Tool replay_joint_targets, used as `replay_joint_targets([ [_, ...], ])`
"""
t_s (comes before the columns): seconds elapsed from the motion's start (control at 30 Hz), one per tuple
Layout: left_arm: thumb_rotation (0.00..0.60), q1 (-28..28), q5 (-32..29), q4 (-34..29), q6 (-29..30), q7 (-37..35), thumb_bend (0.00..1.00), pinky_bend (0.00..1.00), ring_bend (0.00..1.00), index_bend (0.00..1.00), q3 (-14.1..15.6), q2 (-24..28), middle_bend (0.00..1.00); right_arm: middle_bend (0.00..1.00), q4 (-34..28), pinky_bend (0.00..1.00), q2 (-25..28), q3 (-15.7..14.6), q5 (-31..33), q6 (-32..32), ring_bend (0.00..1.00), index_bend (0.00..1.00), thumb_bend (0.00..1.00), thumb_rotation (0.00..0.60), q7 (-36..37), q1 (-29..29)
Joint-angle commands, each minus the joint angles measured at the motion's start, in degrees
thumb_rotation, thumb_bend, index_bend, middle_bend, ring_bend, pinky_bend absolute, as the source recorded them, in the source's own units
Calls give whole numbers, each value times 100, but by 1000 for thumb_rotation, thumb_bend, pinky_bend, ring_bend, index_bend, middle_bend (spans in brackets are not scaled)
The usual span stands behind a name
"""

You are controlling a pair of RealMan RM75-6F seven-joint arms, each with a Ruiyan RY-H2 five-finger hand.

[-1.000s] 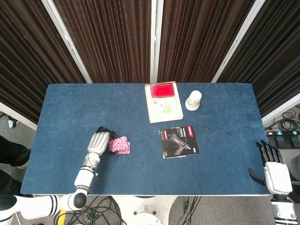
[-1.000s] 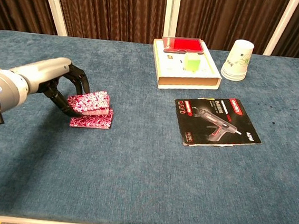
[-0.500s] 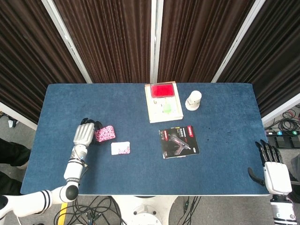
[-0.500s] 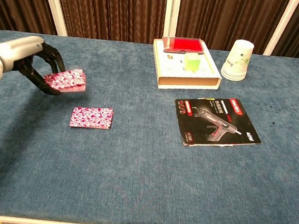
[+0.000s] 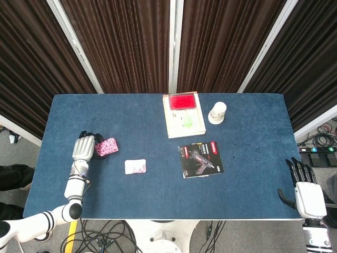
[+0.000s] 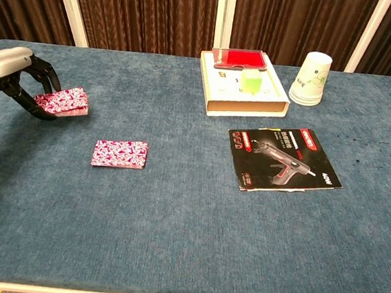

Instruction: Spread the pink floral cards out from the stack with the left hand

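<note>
On the blue table (image 6: 186, 242), take the single pink floral card (image 6: 119, 154) as the marker: it lies flat on the cloth by itself, nearer the front edge than most things on the table. There are two lots of pink cards in all, this loose one and the stack of pink floral cards (image 6: 62, 100), which sits off to the left of it and a little farther back, well apart from it.

The left hand (image 6: 23, 83) grasps that stack, dark fingers curled over the top and under the bottom; in the chest view the stack seems to be held just above the cloth, though I cannot tell for certain that it is clear of it. From the head view the same hand (image 5: 84, 147) is seen with the stack (image 5: 106, 147) poking out on the side toward the loose card (image 5: 135, 166).

The right hand (image 5: 306, 192) shows only in the head view, far to the right of the loose card, off the table's front right corner. It holds nothing and its dark fingers are extended and slightly parted.

To the right of the loose card, at much the same depth, lies one glue gun package (image 6: 284, 158), flat and slightly askew. Farther back stands one shallow cardboard tray (image 6: 244, 107), holding one red box (image 6: 240, 57) at its far end and one small green block (image 6: 251, 82) in front of that. Just right of the tray stands one stack of white paper cups (image 6: 311, 78), upside down.
</note>
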Motion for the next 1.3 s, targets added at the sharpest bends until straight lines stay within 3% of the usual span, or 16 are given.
replay_joint_targets([
  [0.03, 600, 9, 37, 116, -67, -66, 271, 85, 207, 524, 14, -60, 528, 0, -11, 0, 7, 5, -2, 9, 0, 0, 231, 600, -9, 0],
  [0.47, 600, 42, 296, 318, -290, -262, 198, 81, 207, 456, 103, -53, 467, 0, -22, 0, 26, 5, 19, 3, 0, 0, 230, 600, -2, -8],
  [0.83, 600, 123, 429, 392, -357, -435, 139, 70, 143, 198, 131, -36, 344, 0, -33, 0, 36, 4, 35, -10, 0, 0, 230, 600, -9, -8],
  [1.1, 600, 153, 572, -34, -161, -358, 129, 69, 134, 181, 85, 145, 321, 0, -46, 0, 49, 2, 7, 23, 0, 0, 231, 600, 9, -18],
  [1.3, 600, 158, 726, -693, 33, -195, 127, 69, 133, 182, 86, 352, 321, 0, -129, 0, 121, 22, -135, 229, 0, 0, 231, 600, 21, -61],
])
